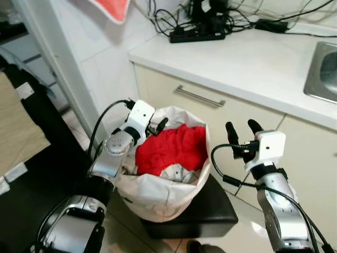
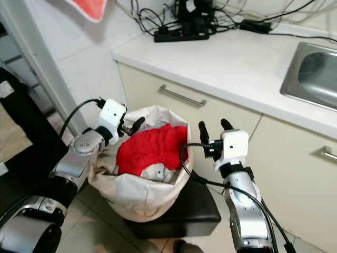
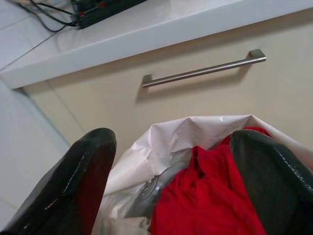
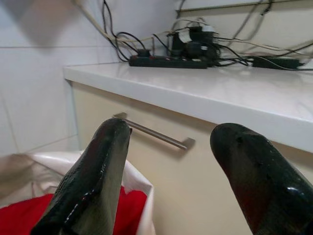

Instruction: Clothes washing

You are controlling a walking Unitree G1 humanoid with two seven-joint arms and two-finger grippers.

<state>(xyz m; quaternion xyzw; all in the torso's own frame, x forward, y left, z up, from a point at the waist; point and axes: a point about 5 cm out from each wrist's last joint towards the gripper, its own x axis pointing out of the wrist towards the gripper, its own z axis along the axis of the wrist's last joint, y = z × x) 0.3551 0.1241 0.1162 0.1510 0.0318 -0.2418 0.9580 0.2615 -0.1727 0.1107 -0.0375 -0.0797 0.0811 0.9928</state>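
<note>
Silver arms [image 1: 113,158] raised either side of laundry bag [image 1: 158,203]

A white countertop [image 1: 247,66] runs along cream cabinets [image 1: 158,89] with a long metal drawer handle [image 1: 200,96]. A black power strip [image 1: 197,36] sits amid tangled cables against the wall, and a steel sink [image 2: 310,71] is set in farther along. White tiles [image 1: 100,63] cover the side wall; something orange-red, perhaps a cloth [image 1: 113,8], hangs above.
</note>
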